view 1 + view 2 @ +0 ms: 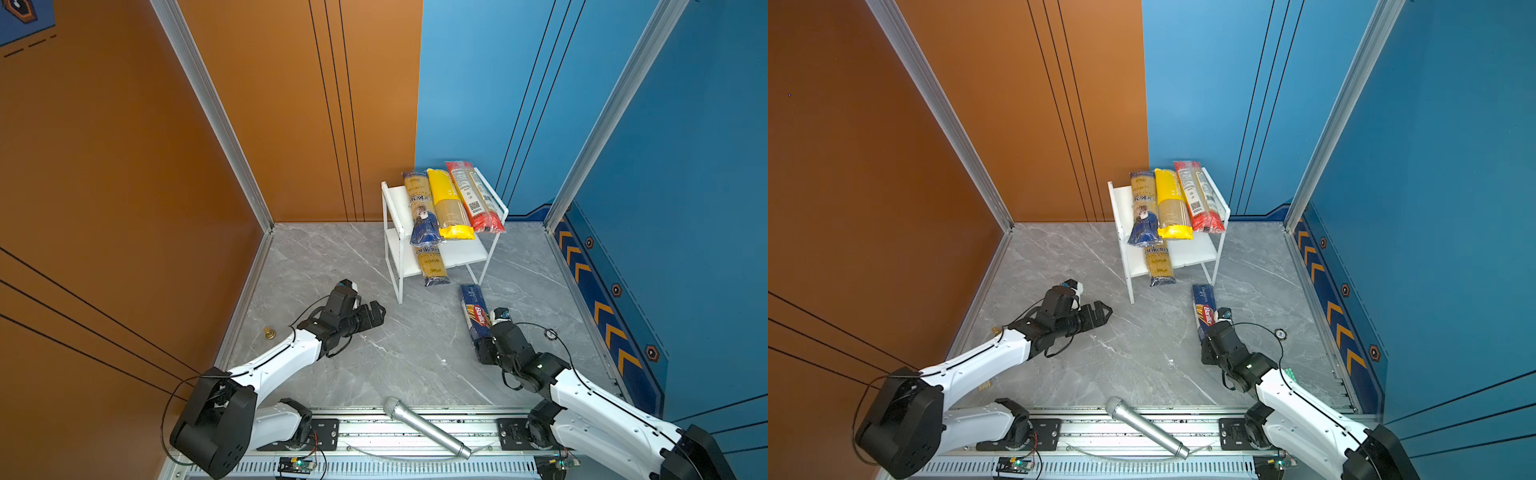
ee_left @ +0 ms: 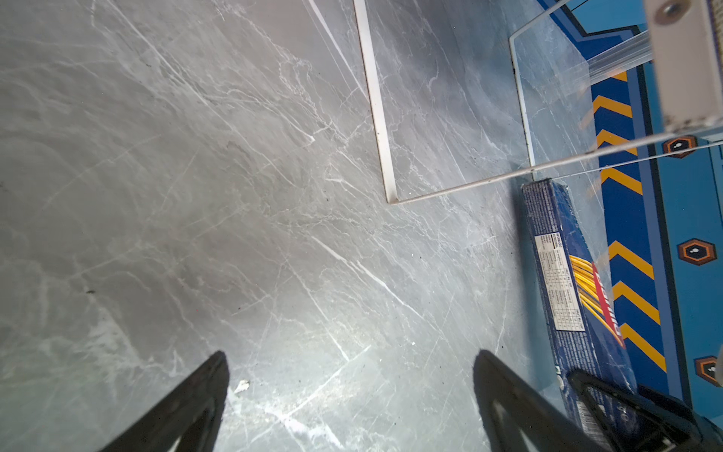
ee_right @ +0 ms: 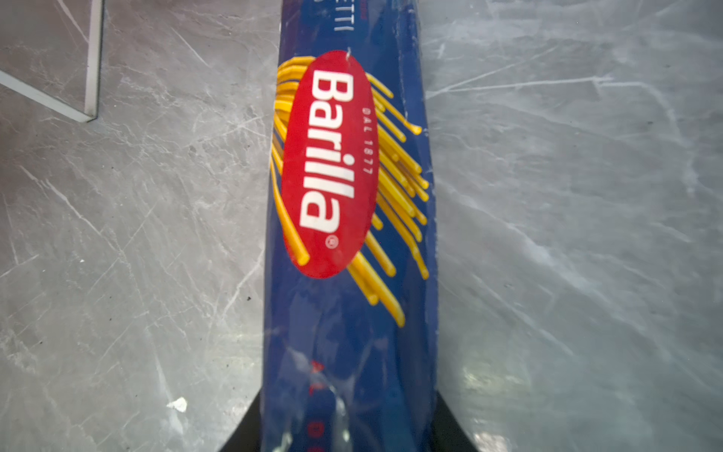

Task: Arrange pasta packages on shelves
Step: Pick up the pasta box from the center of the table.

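The dark blue package [image 3: 348,195], lying toward the right edge of the tabletop [image 1: 395,353], carries a red oval with "Barilla" in white and small "DAL 1877" beside it. At its far end only "ETTI" shows. The white printed table on its side is too small to read. In both top views the lower ankara bag [image 1: 432,266] on the lower shelf [image 1: 465,253] reads "ankara". The upper ankara bag [image 1: 419,208] on the upper shelf [image 1: 399,203] shows only part of that word. The red bag [image 1: 473,195] bears a QR code and an unreadable white label.

Bright even light, glare on marble floor [image 2: 195,195], soft edges
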Controlling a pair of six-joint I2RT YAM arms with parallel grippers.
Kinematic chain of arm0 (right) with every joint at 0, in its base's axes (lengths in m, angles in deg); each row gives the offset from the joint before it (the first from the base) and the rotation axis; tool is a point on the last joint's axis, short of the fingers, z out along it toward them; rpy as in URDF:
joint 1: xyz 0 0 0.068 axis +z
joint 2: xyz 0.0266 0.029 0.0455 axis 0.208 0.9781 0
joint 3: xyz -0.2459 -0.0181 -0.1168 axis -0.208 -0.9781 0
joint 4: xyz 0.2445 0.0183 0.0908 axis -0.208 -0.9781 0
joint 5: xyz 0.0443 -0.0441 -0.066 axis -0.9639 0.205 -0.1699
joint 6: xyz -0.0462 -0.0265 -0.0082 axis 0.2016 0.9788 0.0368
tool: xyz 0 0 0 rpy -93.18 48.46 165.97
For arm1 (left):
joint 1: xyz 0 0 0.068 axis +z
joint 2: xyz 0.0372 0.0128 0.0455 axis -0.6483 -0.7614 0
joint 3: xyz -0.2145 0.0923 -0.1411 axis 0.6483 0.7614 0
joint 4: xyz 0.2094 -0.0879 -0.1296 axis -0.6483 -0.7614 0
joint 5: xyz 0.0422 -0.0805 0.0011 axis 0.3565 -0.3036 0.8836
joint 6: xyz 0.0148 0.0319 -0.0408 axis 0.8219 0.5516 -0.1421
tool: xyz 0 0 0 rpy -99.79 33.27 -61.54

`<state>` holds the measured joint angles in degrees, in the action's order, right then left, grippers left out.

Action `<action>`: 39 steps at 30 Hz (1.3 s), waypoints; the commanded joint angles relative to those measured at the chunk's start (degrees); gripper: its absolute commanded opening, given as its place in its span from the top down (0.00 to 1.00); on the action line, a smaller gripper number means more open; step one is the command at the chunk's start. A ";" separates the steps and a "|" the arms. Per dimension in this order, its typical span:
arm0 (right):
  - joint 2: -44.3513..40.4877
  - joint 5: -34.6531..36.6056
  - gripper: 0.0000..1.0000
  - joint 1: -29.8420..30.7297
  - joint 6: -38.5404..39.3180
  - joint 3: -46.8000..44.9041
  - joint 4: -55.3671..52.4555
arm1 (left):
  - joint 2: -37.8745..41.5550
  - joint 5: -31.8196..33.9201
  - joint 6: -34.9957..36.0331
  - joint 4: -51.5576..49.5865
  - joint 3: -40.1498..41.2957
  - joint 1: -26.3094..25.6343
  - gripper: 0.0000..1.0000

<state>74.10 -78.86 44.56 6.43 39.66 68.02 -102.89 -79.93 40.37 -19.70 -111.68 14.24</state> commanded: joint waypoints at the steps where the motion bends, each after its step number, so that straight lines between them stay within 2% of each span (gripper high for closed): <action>1: -4.13 -1.16 1.00 -1.40 3.13 5.12 -4.01 | -0.21 -0.62 0.14 0.70 0.65 0.42 0.02; 9: -8.26 -5.62 1.00 -3.84 5.18 8.54 -7.92 | -0.81 -1.16 -0.07 1.34 0.49 0.19 0.02; 17: -11.68 -6.62 1.00 -3.73 6.54 11.49 -12.44 | -1.86 -1.80 0.25 2.71 0.28 0.21 0.02; 28: -18.30 -6.02 1.00 -3.14 5.92 16.33 -17.09 | -5.15 -4.31 0.56 5.77 -0.60 0.18 0.02; 39: -16.13 -1.56 1.00 0.95 8.61 21.47 -17.60 | -5.97 -4.69 0.05 7.68 0.11 0.03 0.02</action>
<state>58.69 -84.35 44.39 12.46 56.12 43.72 -108.61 -83.77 40.19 -13.06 -111.68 14.22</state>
